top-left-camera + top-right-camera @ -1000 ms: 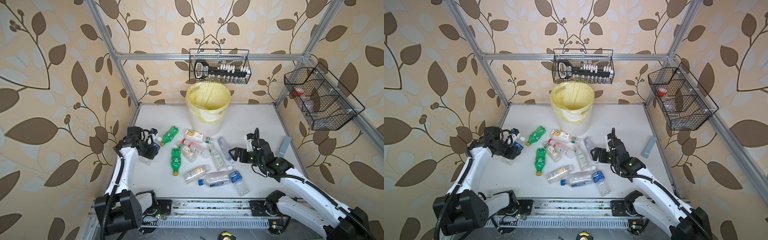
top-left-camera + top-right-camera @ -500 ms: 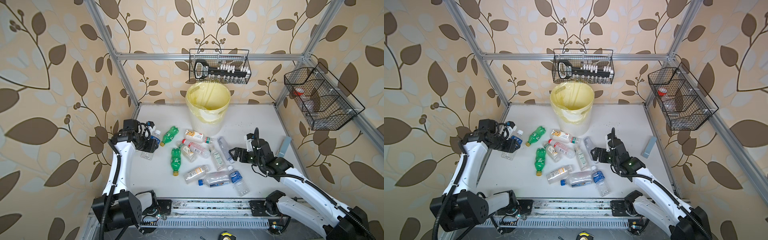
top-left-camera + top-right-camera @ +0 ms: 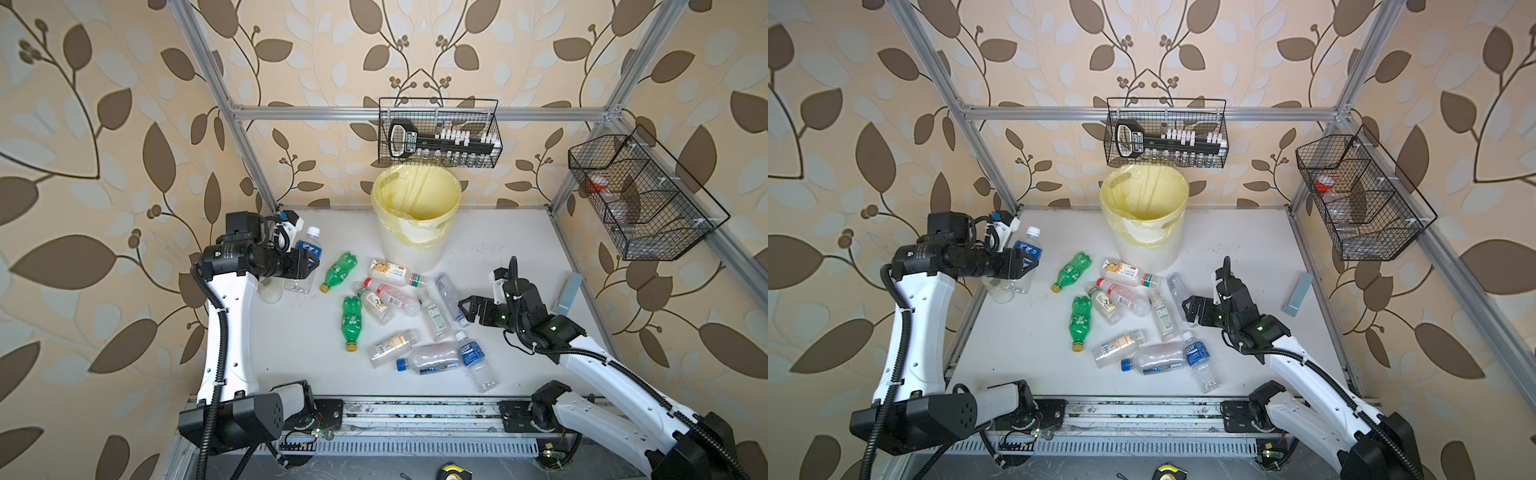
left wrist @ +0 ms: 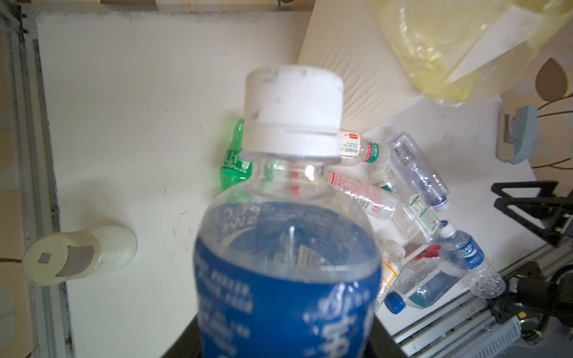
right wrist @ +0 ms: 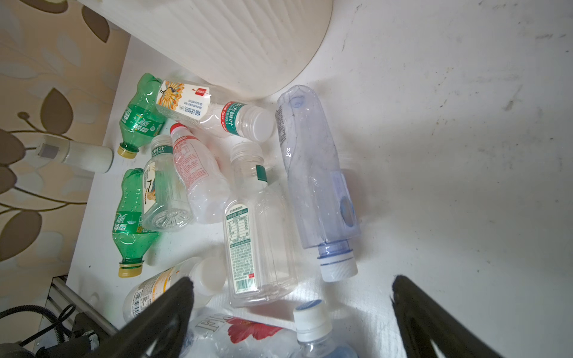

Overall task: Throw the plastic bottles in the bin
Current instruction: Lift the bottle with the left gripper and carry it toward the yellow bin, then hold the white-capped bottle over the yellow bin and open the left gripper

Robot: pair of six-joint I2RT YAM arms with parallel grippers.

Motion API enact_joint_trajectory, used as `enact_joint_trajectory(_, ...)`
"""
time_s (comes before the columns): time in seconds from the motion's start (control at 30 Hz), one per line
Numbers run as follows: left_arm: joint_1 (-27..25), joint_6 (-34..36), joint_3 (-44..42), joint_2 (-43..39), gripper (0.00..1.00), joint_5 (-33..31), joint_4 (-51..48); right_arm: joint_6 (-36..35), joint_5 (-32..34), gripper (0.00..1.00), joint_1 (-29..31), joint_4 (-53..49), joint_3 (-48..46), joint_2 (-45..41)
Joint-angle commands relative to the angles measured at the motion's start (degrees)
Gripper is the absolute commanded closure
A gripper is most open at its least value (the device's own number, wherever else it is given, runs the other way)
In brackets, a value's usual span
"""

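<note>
My left gripper (image 3: 306,266) is shut on a clear bottle with a blue label and white cap (image 3: 308,248), held upright above the table's left side; this bottle (image 4: 288,263) fills the left wrist view. Several more plastic bottles lie in a loose pile mid-table, among them two green ones (image 3: 340,270) (image 3: 351,320). The bin (image 3: 409,253), white, ribbed and lined with a yellow bag, stands behind the pile. My right gripper (image 3: 471,309) hovers open at the pile's right edge, its fingers (image 5: 173,297) spread on either side of a white bottle cap (image 5: 311,322), with a bluish clear bottle (image 5: 313,173) beyond it.
A squat whitish jar (image 3: 270,293) stands below the left gripper by the left edge. A grey-blue block (image 3: 569,293) lies near the right edge. Black wire baskets hang on the back wall (image 3: 438,133) and on the right wall (image 3: 640,195). Aluminium frame posts ring the table.
The left gripper has risen from the table with the blue-labelled bottle and shifted a little toward the back. The right arm has not moved.
</note>
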Motion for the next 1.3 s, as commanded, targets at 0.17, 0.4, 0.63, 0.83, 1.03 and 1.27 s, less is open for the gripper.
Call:
enact_joint_trajectory(0.17, 0.49, -10.69, 6.15, -0.31, 0.56, 12.17, 6.23, 0.92, 0.19, 0.0, -0.16, 0.85, -1.33, -0.19)
enact_joint_trajectory(0.4, 0.38, -27.16, 6.22, -1.27, 0.59, 16.71, 22.55, 0.99, 0.65, 0.0, -0.19, 0.1, -1.34, -1.0)
enact_joint_trajectory(0.63, -2.26, -40.18, 8.43, 2.41, 0.62, 18.36, 33.83, 0.77, 1.03, 0.0, -0.24, -0.36, -0.75, -1.4)
enact_joint_trajectory(0.83, -9.45, -39.37, 10.83, 5.88, 0.61, 15.03, 33.66, 1.45, 0.66, 0.0, -0.27, -0.3, -0.85, -1.47)
enact_joint_trajectory(1.03, -16.52, -36.76, 13.69, 9.85, 0.61, 10.64, 31.98, 1.48, 1.3, 0.0, -0.33, -1.43, -0.64, -2.46)
enact_joint_trajectory(1.27, -24.23, -33.73, 23.92, 20.44, 0.61, 7.24, 29.66, 2.51, 1.99, 0.0, -0.31, -2.73, -0.48, -3.53)
